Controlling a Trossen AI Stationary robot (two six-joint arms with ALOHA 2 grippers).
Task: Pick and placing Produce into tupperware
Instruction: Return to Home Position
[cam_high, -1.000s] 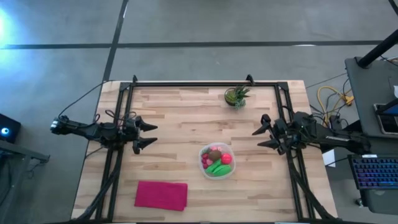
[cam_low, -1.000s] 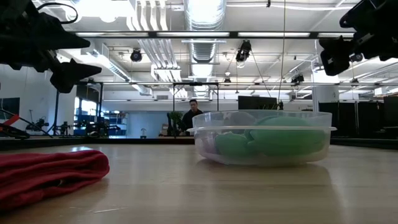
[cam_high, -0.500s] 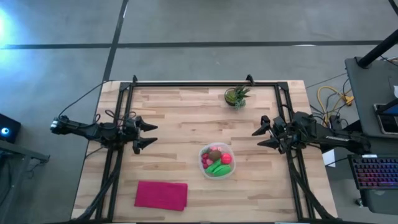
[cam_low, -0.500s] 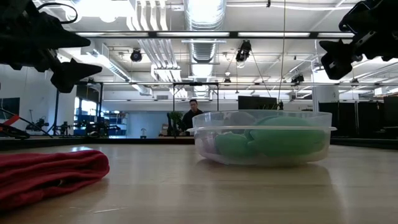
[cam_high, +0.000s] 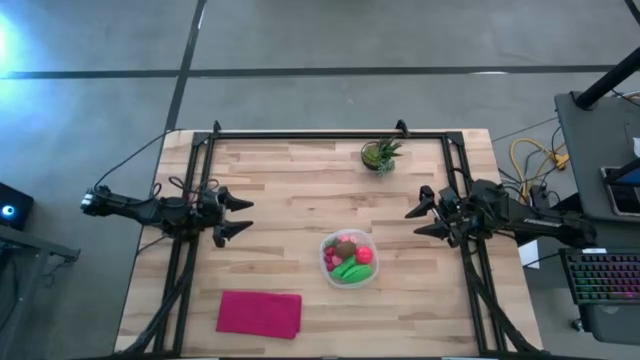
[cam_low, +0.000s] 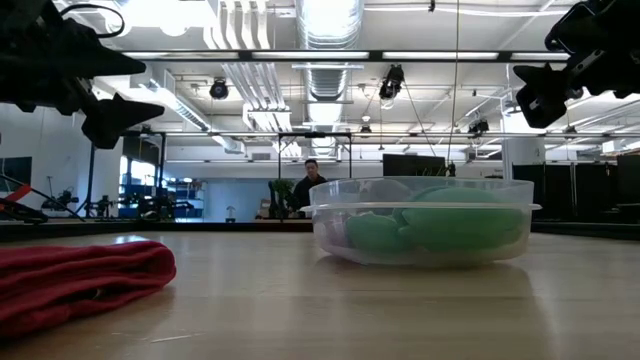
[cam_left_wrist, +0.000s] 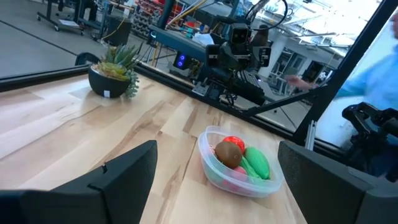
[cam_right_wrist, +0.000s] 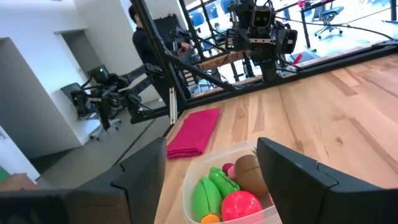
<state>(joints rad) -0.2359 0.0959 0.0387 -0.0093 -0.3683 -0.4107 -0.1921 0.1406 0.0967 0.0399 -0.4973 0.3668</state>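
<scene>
The clear tupperware (cam_high: 348, 259) sits on the table near its middle, a little to the right. Inside it lie the produce pieces: a brown oval (cam_left_wrist: 228, 153), green elongated pieces (cam_right_wrist: 209, 193), and red and pink round pieces (cam_right_wrist: 240, 205). My left gripper (cam_high: 240, 217) hovers open above the table's left side, well clear of the tupperware. My right gripper (cam_high: 415, 220) hovers open above the right side, also apart from it. In the low view the tupperware (cam_low: 420, 220) rests flat on the wood, with both grippers high above it.
A flat magenta cloth (cam_high: 260, 313) lies near the table's near-left corner. A small green potted plant (cam_high: 380, 154) stands by the far edge. A black frame rail (cam_high: 330, 133) runs along the far side. A person (cam_low: 309, 186) stands in the room behind.
</scene>
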